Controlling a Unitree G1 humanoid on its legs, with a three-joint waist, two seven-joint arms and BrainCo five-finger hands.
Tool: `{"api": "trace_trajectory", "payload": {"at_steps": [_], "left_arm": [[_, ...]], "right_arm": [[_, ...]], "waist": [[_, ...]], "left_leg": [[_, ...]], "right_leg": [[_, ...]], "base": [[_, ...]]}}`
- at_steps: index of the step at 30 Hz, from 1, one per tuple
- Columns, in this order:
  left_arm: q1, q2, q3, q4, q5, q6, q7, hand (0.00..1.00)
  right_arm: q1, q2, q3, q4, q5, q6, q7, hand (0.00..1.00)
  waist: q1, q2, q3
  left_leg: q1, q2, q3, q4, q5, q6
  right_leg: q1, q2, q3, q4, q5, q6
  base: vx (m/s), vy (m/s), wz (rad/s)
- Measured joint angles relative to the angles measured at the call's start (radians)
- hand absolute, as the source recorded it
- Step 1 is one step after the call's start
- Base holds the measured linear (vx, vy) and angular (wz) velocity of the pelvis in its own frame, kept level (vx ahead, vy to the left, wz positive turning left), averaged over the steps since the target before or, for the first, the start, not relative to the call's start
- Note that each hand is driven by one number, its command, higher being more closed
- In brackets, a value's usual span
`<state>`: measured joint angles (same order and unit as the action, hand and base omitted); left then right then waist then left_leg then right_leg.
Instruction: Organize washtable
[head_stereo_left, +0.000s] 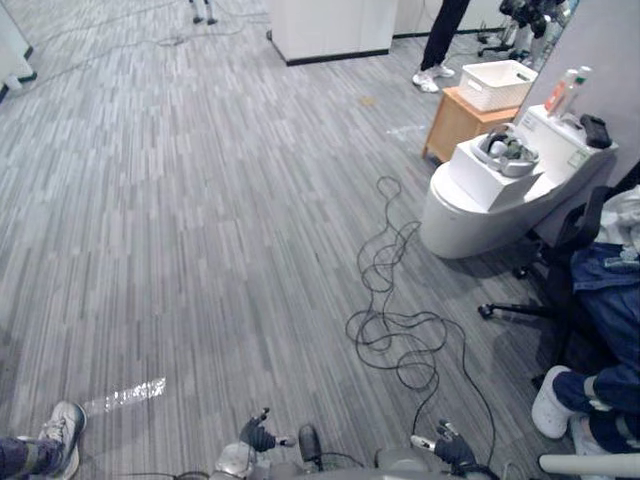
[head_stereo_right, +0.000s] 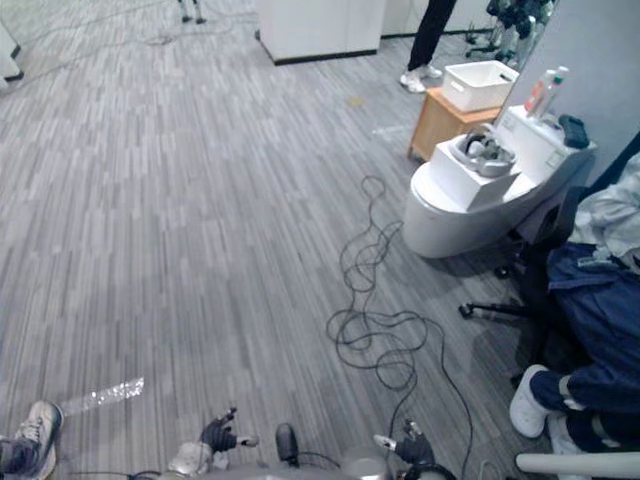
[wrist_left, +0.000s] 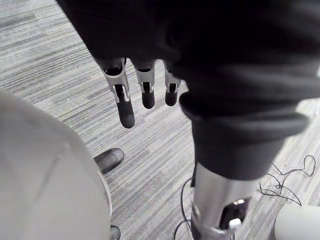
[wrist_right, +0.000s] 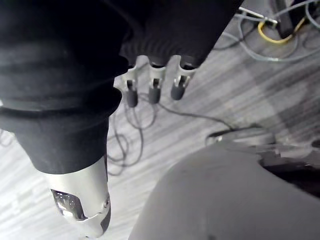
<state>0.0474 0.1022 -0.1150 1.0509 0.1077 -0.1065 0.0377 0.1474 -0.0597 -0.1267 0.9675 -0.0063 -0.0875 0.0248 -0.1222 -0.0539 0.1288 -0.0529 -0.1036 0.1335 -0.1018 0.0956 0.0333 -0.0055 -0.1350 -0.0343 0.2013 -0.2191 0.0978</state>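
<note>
Head view: washtable (head_stereo_left: 455, 215) at far right, well apart from me. Bottles (head_stereo_left: 565, 92) stand at its back, a white box with a headset on it in front. My left hand (head_stereo_left: 258, 436) and right hand (head_stereo_left: 455, 450) hang low.
Left wrist: fingers (wrist_left: 125, 107) straight, empty.
Right wrist: fingers (wrist_right: 152, 92) relaxed, empty.
Best walk up close and square before reaching.
</note>
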Motion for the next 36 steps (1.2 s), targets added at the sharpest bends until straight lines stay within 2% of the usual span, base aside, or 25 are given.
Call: {"api": "trace_trajectory", "payload": {"at_steps": [3, 6, 8, 9, 10, 12, 13, 15, 18, 22, 23, 24, 25, 26, 28, 29, 30, 31, 33, 34, 35, 36], "left_arm": [[-0.005, 0.0, 0.007, -0.001, -0.01, 0.0, 0.001, 0.0], [-0.007, -0.001, 0.039, -0.01, -0.015, 0.0, 0.006, 0.0], [0.003, -0.002, 0.042, -0.017, -0.016, 0.001, 0.006, 0.0], [0.006, -0.002, 0.041, -0.021, -0.015, 0.0, 0.005, 0.0], [0.003, -0.003, 0.039, -0.021, -0.015, 0.001, 0.005, 0.0], [-0.002, 0.0, 0.035, -0.02, -0.015, 0.0, 0.004, 0.0], [0.0, -0.001, 0.032, -0.02, -0.015, 0.0, 0.003, 0.0], [0.003, -0.002, 0.03, -0.015, -0.013, 0.001, 0.0, 0.0], [0.014, -0.022, 0.017, -0.017, -0.004, -0.001, -0.011, 0.0], [0.021, -0.019, 0.019, -0.016, -0.001, -0.001, -0.011, 0.0], [0.021, -0.02, 0.023, -0.015, -0.001, -0.001, -0.011, 0.0], [0.024, -0.023, 0.037, -0.012, -0.001, 0.0, -0.01, 0.0], [0.024, -0.027, 0.038, -0.009, -0.001, 0.0, -0.01, 0.0], [0.024, -0.018, 0.041, -0.003, -0.001, 0.0, -0.008, 0.0], [0.03, 0.006, 0.048, 0.002, -0.002, -0.001, -0.008, 0.0], [0.03, 0.004, 0.058, 0.002, -0.004, 0.0, -0.007, 0.0], [0.027, 0.0, 0.07, 0.001, -0.004, -0.003, -0.007, 0.0], [0.02, -0.016, 0.079, 0.002, -0.004, -0.005, -0.008, 0.0], [0.012, -0.03, 0.079, 0.001, -0.006, -0.009, -0.008, 0.0], [0.01, -0.032, 0.08, -0.003, -0.011, -0.012, -0.008, 0.0], [0.01, -0.032, 0.08, -0.003, -0.015, -0.013, -0.008, 0.0], [0.01, -0.037, 0.08, -0.003, -0.019, -0.014, -0.008, 0.0]], "right_arm": [[0.0, -0.001, 0.006, 0.0, 0.0, -0.001, -0.001, 0.0], [-0.007, -0.005, 0.014, -0.005, -0.002, -0.002, -0.001, 0.0], [-0.016, -0.011, 0.025, -0.01, -0.003, -0.003, -0.001, 0.0], [-0.024, -0.018, 0.025, -0.009, -0.003, -0.004, 0.0, 0.0], [-0.026, -0.027, 0.023, -0.01, -0.003, -0.006, 0.0, 0.0], [-0.027, -0.025, 0.023, -0.009, -0.001, -0.008, 0.0, 0.0], [-0.031, -0.025, 0.022, -0.009, -0.001, -0.01, 0.0, 0.0], [-0.033, -0.017, 0.015, -0.008, -0.002, -0.016, -0.001, 0.0], [-0.035, -0.027, 0.006, -0.007, -0.003, -0.016, 0.0, 0.0], [-0.04, -0.024, 0.006, -0.001, -0.006, -0.014, 0.0, 0.0], [-0.041, -0.027, 0.004, -0.002, -0.008, -0.014, 0.001, 0.0], [-0.043, -0.036, 0.004, -0.003, -0.009, -0.016, 0.001, 0.0], [-0.043, -0.037, 0.005, -0.004, -0.012, -0.017, 0.001, 0.0], [-0.043, -0.037, 0.006, -0.004, -0.014, -0.016, 0.0, 0.0], [-0.039, -0.015, 0.009, -0.002, -0.015, -0.016, 0.0, 0.0], [-0.038, -0.008, 0.009, -0.002, -0.014, -0.016, 0.0, 0.0], [-0.043, -0.014, 0.011, -0.003, -0.016, -0.017, 0.001, 0.0], [-0.051, -0.027, 0.012, -0.005, -0.017, -0.018, 0.001, 0.0], [-0.067, -0.04, 0.015, 0.001, -0.017, -0.017, 0.0, 0.0], [-0.075, -0.046, 0.029, 0.001, -0.023, -0.017, 0.0, 0.0], [-0.077, -0.047, 0.031, -0.001, -0.025, -0.018, 0.0, 0.0], [-0.082, -0.05, 0.033, -0.003, -0.026, -0.02, -0.001, 0.0]], "waist": [[0.001, -0.002, 0.003], [0.003, -0.003, 0.003], [0.003, 0.003, 0.004], [-0.003, 0.015, 0.006], [-0.008, 0.033, 0.007], [-0.011, 0.035, 0.007], [-0.027, 0.034, 0.007], [-0.034, 0.025, 0.002], [-0.032, 0.044, 0.0], [-0.029, 0.044, 0.0], [-0.029, 0.048, 0.003], [-0.029, 0.074, 0.012], [-0.029, 0.076, 0.01], [-0.027, 0.067, 0.006], [-0.029, 0.02, 0.004], [-0.033, 0.015, 0.003], [-0.031, 0.018, -0.001], [-0.029, 0.038, 0.011], [-0.033, 0.056, 0.018], [-0.031, 0.056, 0.017], [-0.031, 0.057, 0.017], [-0.033, 0.062, 0.016]], "left_leg": [[-0.015, -0.016, -0.032, 0.006, 0.008, 0.008], [-0.042, -0.011, 0.058, 0.059, -0.041, 0.052], [-0.063, -0.005, 0.069, 0.113, -0.054, 0.059], [-0.058, 0.001, 0.056, 0.106, -0.05, 0.065], [-0.056, 0.015, 0.051, 0.089, -0.054, 0.057], [-0.039, 0.022, 0.039, 0.041, -0.039, 0.037], [-0.029, 0.022, 0.029, 0.015, -0.03, 0.024], [-0.023, 0.015, 0.014, 0.001, -0.03, 0.021], [-0.031, 0.044, 0.074, 0.033, -0.046, 0.021], [0.028, 0.067, 0.066, 0.009, -0.046, 0.02], [0.05, 0.083, 0.058, 0.009, -0.049, 0.015], [0.066, 0.108, 0.052, 0.01, -0.056, 0.005], [0.071, 0.118, 0.052, 0.012, -0.062, -0.004], [0.074, 0.123, 0.053, 0.016, -0.068, -0.013], [0.078, 0.103, 0.043, 0.033, -0.082, -0.034], [0.072, 0.101, 0.031, 0.039, -0.085, -0.037], [0.055, 0.111, 0.022, 0.046, -0.085, -0.043], [0.039, 0.119, 0.011, 0.05, -0.082, -0.05], [-0.005, 0.13, 0.025, 0.102, -0.103, -0.069], [-0.03, 0.149, 0.035, 0.206, -0.157, -0.093], [-0.029, 0.159, 0.033, 0.245, -0.18, -0.109], [-0.012, 0.178, 0.014, 0.275, -0.217, -0.153]], "right_leg": [[0.006, -0.001, -0.013, -0.011, 0.001, -0.003], [0.009, -0.018, -0.017, 0.02, -0.009, -0.008], [-0.006, -0.017, -0.014, 0.052, -0.009, -0.011], [-0.052, -0.007, 0.001, 0.118, -0.026, -0.034], [-0.092, 0.024, 0.037, 0.151, -0.046, -0.064], [-0.153, 0.061, 0.059, 0.173, -0.048, -0.072], [-0.181, 0.071, 0.056, 0.172, -0.046, -0.073], [-0.183, 0.06, 0.033, 0.139, 0.001, -0.075], [-0.157, 0.069, 0.003, 0.107, 0.01, -0.075], [-0.126, 0.096, 0.006, 0.142, 0.026, -0.078], [-0.144, 0.109, 0.011, 0.215, 0.036, -0.083], [-0.185, 0.13, 0.019, 0.262, 0.008, -0.08], [-0.189, 0.135, 0.026, 0.238, -0.004, -0.078], [-0.192, 0.129, 0.038, 0.19, 0.0, -0.066], [-0.206, 0.072, 0.049, 0.112, 0.123, -0.056], [-0.206, 0.066, 0.058, 0.118, 0.099, -0.039], [-0.209, 0.07, 0.042, 0.105, 0.092, -0.048], [-0.213, 0.072, 0.022, 0.09, 0.092, -0.054], [-0.251, 0.063, 0.0, 0.094, 0.094, -0.067], [-0.268, 0.059, 0.001, 0.095, 0.099, -0.074], [-0.274, 0.059, 0.004, 0.097, 0.1, -0.076], [-0.289, 0.064, 0.011, 0.113, 0.102, -0.077]], "base": [[0.14, -0.038, 0.62], [0.14, -0.041, 0.26], [0.14, -0.048, -0.06], [0.12, -0.062, -0.03], [0.11, -0.072, 0.0], [0.08, -0.099, 0.14], [0.1, -0.114, 0.28], [0.1, -0.095, 0.36], [0.16, -0.101, 0.19], [0.16, -0.078, 0.06], [0.13, -0.063, 0.01], [0.11, -0.054, -0.02], [0.08, -0.024, -0.04], [0.07, -0.028, 0.05], [0.06, -0.1, 0.21], [0.04, -0.161, 0.3], [0.01, -0.171, 0.32], [0.0, -0.158, 0.26], [-0.03, -0.144, 0.21], [0.02, -0.129, 0.06], [0.11, -0.082, -0.06], [0.08, -0.014, -0.13]]}}
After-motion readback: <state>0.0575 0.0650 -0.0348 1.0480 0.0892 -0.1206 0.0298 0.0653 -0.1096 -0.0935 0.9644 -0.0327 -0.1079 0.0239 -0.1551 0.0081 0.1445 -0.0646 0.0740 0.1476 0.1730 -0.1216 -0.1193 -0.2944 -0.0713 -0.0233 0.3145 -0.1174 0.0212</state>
